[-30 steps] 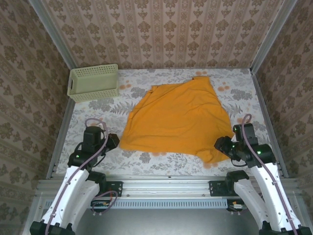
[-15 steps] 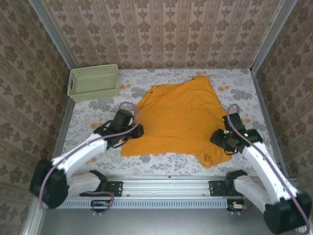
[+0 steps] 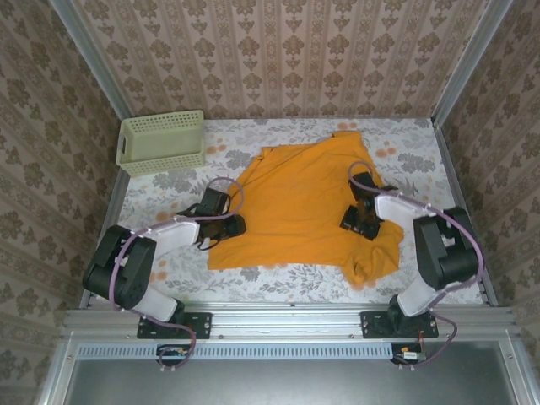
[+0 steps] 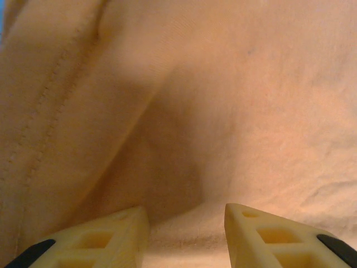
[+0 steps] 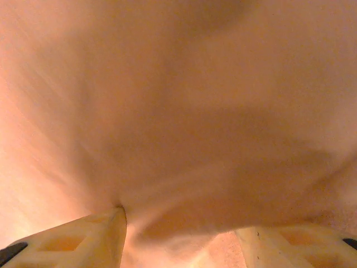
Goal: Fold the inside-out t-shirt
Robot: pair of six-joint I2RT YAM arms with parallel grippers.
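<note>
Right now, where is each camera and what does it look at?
Top external: above, behind the arms, looking down at table, orange t-shirt, pale green basket; both arms show.
Left wrist: on the left arm, close over the t-shirt; left gripper at bottom.
Right wrist: on the right arm, close over the t-shirt; right gripper at bottom.
All share the t-shirt.

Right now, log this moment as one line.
shirt: spread out | left hand: open, at shirt's left edge | right hand: open, over shirt's right part | basket: far left
</note>
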